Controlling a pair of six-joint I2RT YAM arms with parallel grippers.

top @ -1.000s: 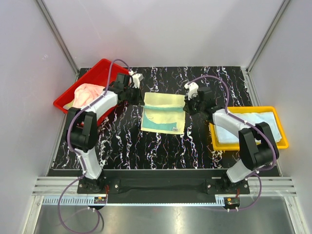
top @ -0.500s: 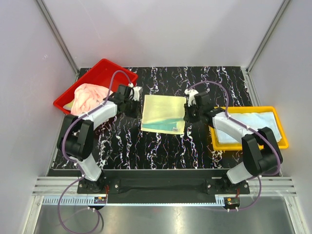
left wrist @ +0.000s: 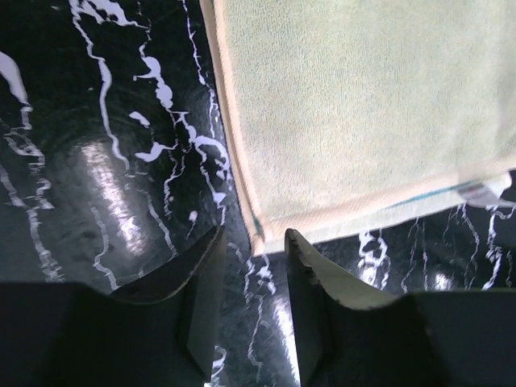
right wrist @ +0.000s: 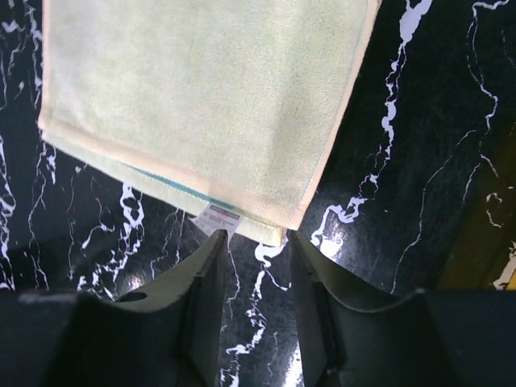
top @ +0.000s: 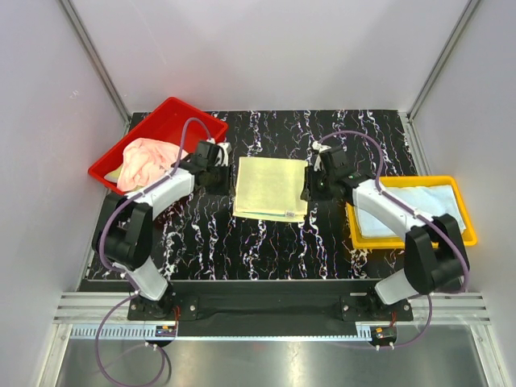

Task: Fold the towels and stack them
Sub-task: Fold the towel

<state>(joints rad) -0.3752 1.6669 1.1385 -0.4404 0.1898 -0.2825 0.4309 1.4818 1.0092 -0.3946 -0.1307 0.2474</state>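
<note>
A yellow-green towel (top: 270, 188) lies folded flat in the middle of the table, with a thin teal edge and a white tag (right wrist: 218, 218) peeking out from its lower layer. My left gripper (top: 228, 164) is open just off the towel's left edge. In the left wrist view a towel corner (left wrist: 260, 234) sits right in front of its empty jaws (left wrist: 255, 234). My right gripper (top: 307, 189) is open beside the right edge. Its fingertips (right wrist: 256, 235) stand just short of the tagged corner of the towel (right wrist: 201, 105), holding nothing.
A red tray (top: 173, 109) at the back left holds a crumpled pink towel (top: 145, 157). A yellow tray (top: 411, 240) at the right holds a flat pale blue towel (top: 411, 205), close behind my right arm. Walls close in the table at the back and sides.
Both grippers carried the towel's far edge over toward the near edge, covering the teal layer. Then they opened, let go, and drew slightly outward.
</note>
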